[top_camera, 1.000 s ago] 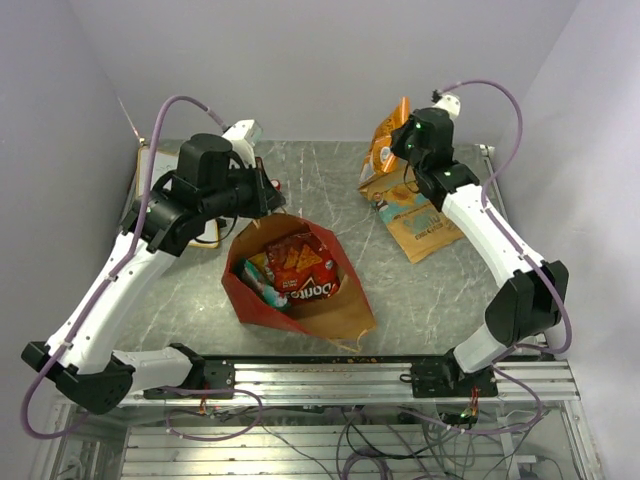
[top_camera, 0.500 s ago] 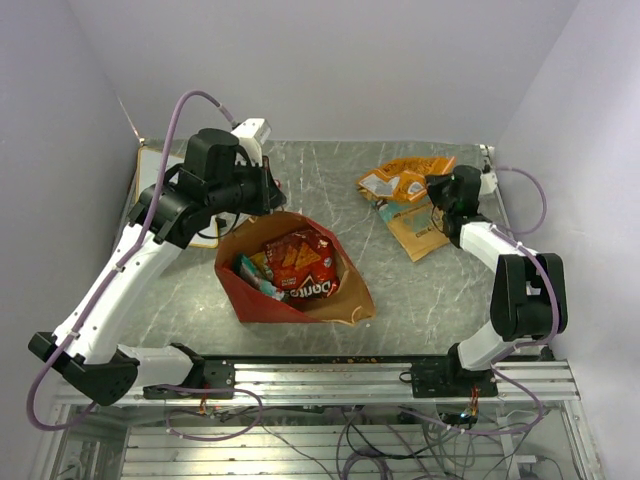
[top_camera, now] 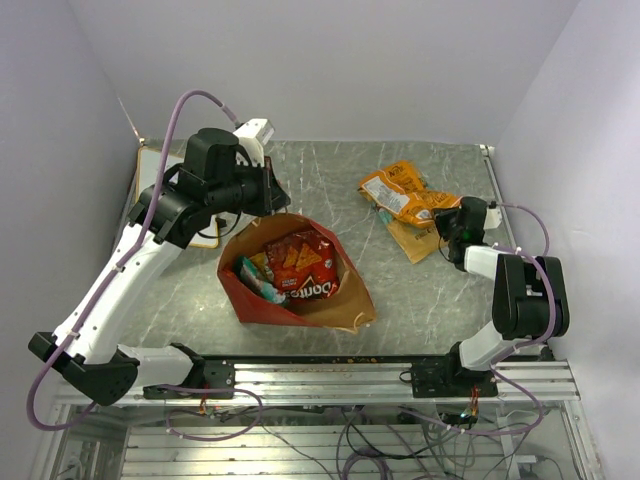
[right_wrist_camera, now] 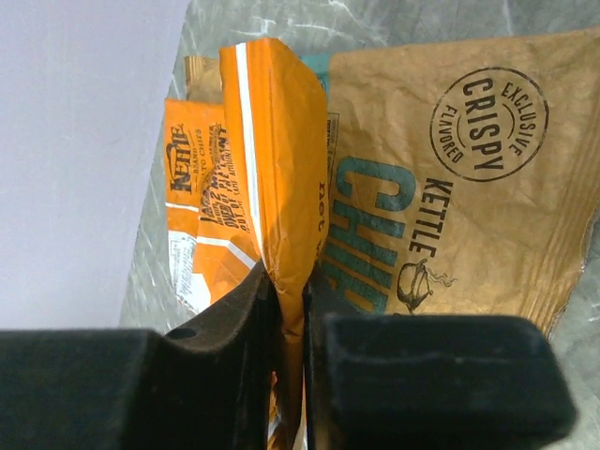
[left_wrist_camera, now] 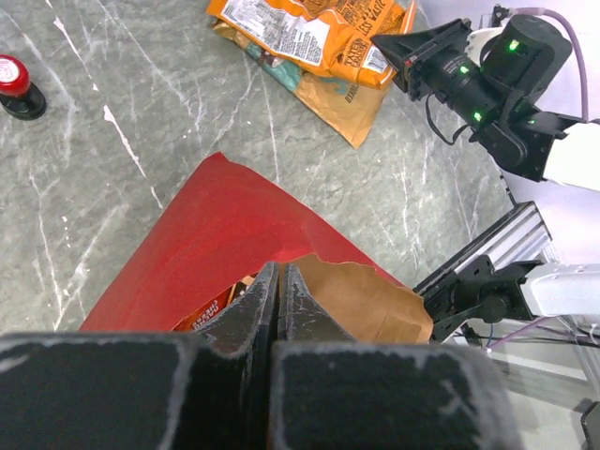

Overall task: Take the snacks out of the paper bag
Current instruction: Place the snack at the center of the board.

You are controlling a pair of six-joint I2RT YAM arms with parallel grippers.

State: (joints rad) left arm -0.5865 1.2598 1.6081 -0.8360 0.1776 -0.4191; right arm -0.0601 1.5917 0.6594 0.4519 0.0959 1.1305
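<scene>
A: Top view. Why is the left gripper (top_camera: 272,203) at the paper bag (top_camera: 245,298)?
B: It pinches the bag's far rim, apparently to hold the mouth open. The bag lies near the near edge of the desk (top_camera: 330,175), left of centre. The red Doritos packet (top_camera: 305,265) and some smaller packets (top_camera: 262,280) are inside, not yet out.
A: Right side?
B: The right gripper (top_camera: 447,222) is low by the right edge, at the orange packet (top_camera: 400,192). That packet lies partly over a brown kettle-chip packet (top_camera: 420,240) toward the far right corner. Both are well apart from the bag.
A: Left wrist view?
B: Jaws together on the torn rim, where the red outside meets the kraft inside. A small red-capped knob (left_wrist_camera: 17,82) stands on the desk beyond; not a snack.
A: Right wrist view?
B: Jaws clamped on a fold of the orange packet, with the kettle-chip packet just beside it. Judgement: the packet is at its drop spot; release looks next, then the Doritos
</scene>
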